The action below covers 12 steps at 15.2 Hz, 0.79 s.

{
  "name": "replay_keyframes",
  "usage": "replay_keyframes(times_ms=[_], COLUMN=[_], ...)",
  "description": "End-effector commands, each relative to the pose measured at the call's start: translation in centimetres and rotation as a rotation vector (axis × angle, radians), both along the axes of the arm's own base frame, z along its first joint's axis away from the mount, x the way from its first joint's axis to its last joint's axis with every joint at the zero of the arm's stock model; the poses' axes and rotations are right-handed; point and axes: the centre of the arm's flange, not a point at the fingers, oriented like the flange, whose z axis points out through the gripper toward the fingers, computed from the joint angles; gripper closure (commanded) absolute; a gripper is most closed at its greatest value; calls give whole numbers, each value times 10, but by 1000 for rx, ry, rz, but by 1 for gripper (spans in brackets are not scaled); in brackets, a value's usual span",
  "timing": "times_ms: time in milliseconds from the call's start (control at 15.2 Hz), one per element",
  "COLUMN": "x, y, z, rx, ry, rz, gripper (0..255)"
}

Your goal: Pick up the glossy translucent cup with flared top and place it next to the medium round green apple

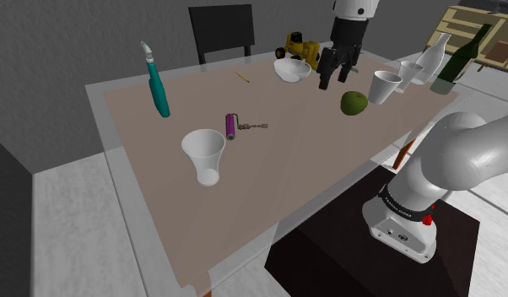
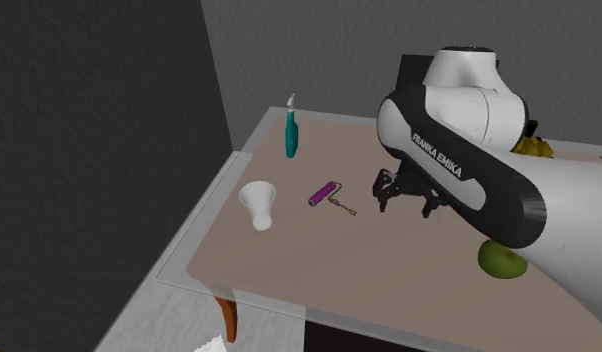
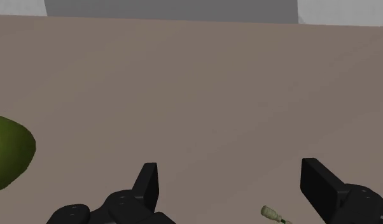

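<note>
White and glossy as rendered, the flared cup [image 1: 203, 156] stands upright on the worktop [image 1: 311, 177], mouth up, its long axis vertical, narrowing to a small base. It is well apart from the green apple [image 1: 354, 103], off toward the shoulder view's left and nearer the worktop's front edge. A purple roller [image 1: 230, 126] lies between the apple and the cup, closer to the cup and not touching it. A second white cup [image 1: 383, 86] stands just beside the apple, on the side away from the flared cup. Given that position, it is judged not to be the target.

The end effector [image 1: 332, 74] hangs above the worktop near the apple, fingers spread wide with nothing between them.

Finding: from the end effector, the cup lies beyond the roller, away from the apple. The coming move is therefore judged to be a long traverse across the worktop, then a descent beside the upright wall.
</note>
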Motion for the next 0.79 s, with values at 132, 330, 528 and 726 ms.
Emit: replay_keyframes(times_ms=[132, 330, 528, 726], x=[15, 27, 38, 50], y=[40, 71, 102, 134], z=[-19, -31, -41, -51], rx=[40, 69, 98, 127], ry=[-13, -22, -31, -40], rz=[4, 8, 12, 16], gripper=[0, 0, 0, 0])
